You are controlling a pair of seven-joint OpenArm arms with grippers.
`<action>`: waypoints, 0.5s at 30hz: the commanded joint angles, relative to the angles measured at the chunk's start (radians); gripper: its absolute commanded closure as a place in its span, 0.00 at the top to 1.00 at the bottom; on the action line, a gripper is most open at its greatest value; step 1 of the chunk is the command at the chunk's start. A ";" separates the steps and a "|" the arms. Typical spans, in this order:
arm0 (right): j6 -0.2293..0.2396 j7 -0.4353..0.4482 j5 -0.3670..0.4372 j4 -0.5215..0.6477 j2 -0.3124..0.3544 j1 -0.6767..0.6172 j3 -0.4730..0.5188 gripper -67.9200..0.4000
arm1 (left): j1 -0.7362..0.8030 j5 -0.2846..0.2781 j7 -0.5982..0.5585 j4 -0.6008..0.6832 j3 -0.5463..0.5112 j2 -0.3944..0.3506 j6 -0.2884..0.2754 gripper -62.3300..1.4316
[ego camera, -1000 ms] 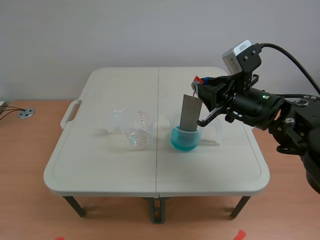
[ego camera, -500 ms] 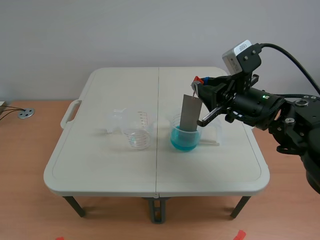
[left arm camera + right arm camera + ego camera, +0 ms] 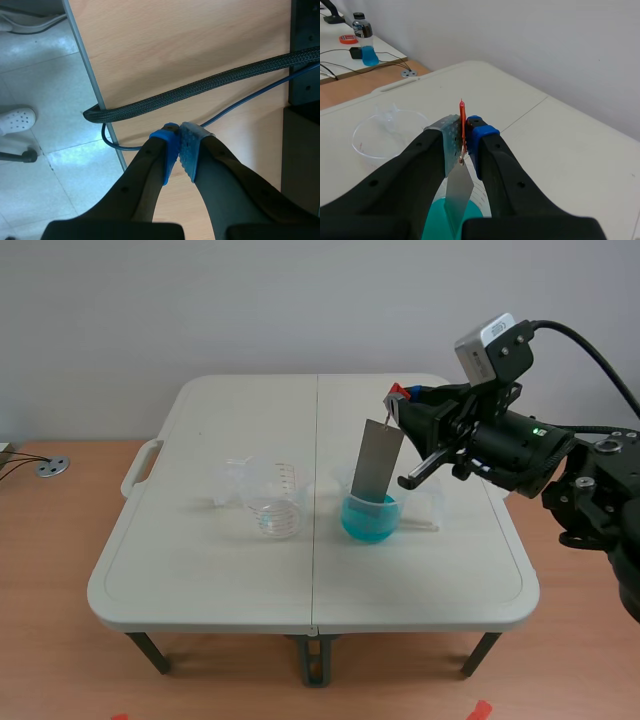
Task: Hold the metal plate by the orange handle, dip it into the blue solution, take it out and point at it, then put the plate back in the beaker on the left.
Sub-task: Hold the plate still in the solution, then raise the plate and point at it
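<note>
The white counter (image 3: 200,570) carries two clear beakers near its middle. The empty beaker (image 3: 275,502) stands left of the centre seam and the beaker of blue solution (image 3: 370,518) just right of it, the two apart. My right arm (image 3: 520,450) comes in raised from the right. The metal plate (image 3: 376,460) hangs tilted, its lower end down inside the blue beaker, in the liquid. My right fingers (image 3: 465,137) are clamped on the thin orange handle (image 3: 462,117) at the plate's top. My left fingers (image 3: 179,147) are off the counter, closed pad to pad on nothing, above a wooden surface crossed by a black braided cable (image 3: 200,90).
</note>
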 commanded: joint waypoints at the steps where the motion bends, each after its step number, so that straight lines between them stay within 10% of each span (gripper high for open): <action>1: 0.004 0.022 0.014 0.032 0.017 0.015 0.003 0.02 | 0.008 -0.002 -0.006 0.011 0.000 -0.003 -0.004 0.05; 15: 0.037 -0.045 0.075 0.174 0.049 -0.007 0.023 0.03 | -0.059 -0.006 0.023 0.016 -0.012 0.002 -0.004 0.05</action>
